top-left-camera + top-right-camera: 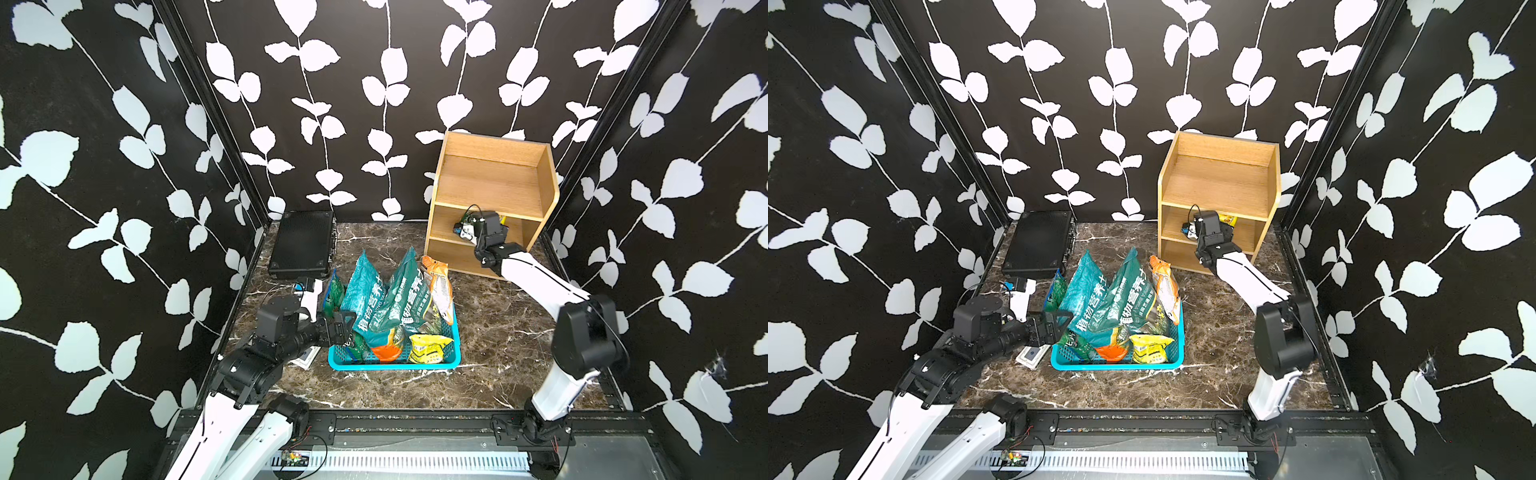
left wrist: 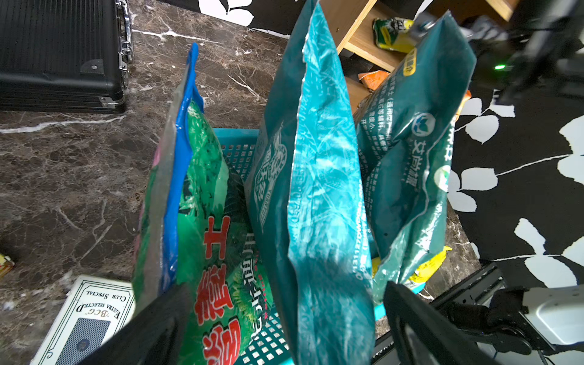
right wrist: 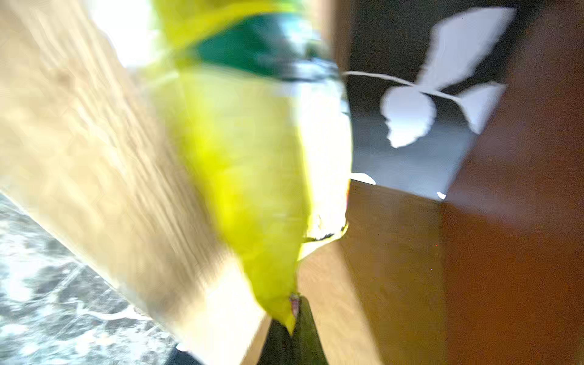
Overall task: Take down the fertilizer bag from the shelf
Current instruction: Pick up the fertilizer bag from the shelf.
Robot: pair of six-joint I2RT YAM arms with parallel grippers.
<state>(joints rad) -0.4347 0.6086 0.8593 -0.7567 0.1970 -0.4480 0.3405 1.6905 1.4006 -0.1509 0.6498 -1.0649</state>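
- The fertilizer bag (image 3: 252, 158) is a small glossy pouch of bright yellow plastic with a dark green band across it and a pale, whitish panel down one side. The right wrist view shows it blurred, and its print cannot be read.
- It is in the middle tier of the small light-brown wooden three-tier shelf (image 1: 490, 183), which stands at the far right corner of the dark marble tabletop (image 1: 498, 332). In both top views only a yellow sliver (image 1: 503, 219) (image 1: 1228, 219) shows, past the arm's wrist.
- The right gripper (image 3: 292, 319) reaches into that tier. Its two dark fingers (image 3: 311, 335) are closed together, pinching one pointed yellow corner of the bag. The rest of the pouch stretches away from the fingertips, deeper into the shelf.
- The left gripper (image 1: 347, 328) is well apart from the bag, at the left rim of the blue perforated plastic basket (image 1: 395, 365). Its fingers are spread wide and hold nothing.
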